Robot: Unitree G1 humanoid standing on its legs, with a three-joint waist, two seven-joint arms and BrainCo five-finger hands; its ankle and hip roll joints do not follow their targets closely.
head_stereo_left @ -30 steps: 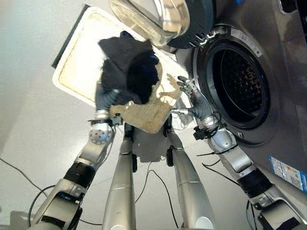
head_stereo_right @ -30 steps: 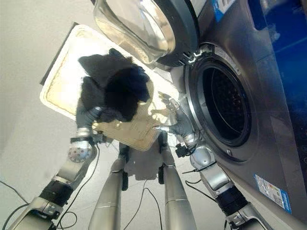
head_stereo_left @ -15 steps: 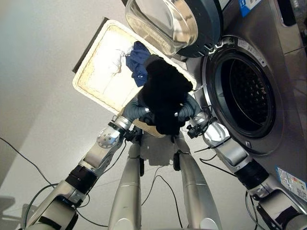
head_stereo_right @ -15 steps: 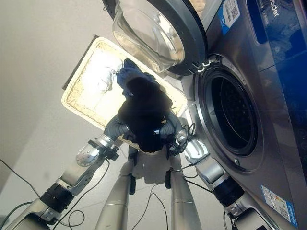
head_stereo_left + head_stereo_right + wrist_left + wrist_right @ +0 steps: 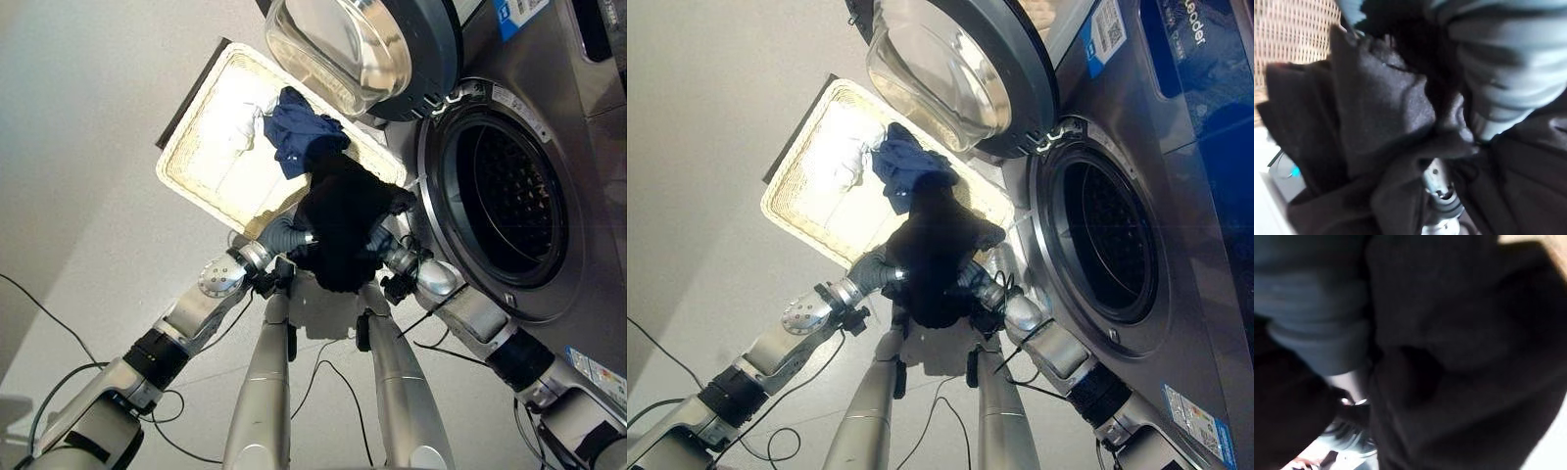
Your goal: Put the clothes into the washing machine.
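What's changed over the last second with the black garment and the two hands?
The black garment has come up off the pale woven basket, uncovering a blue garment and a white one. The right hand, apart and open before, has joined the left hand under the bundle. The washing machine door stays open.

The black cloth (image 5: 341, 223) looks soft and fuzzy. The basket (image 5: 201, 166) is rough and woven. The washing machine (image 5: 588, 225) is smooth, shiny metal.
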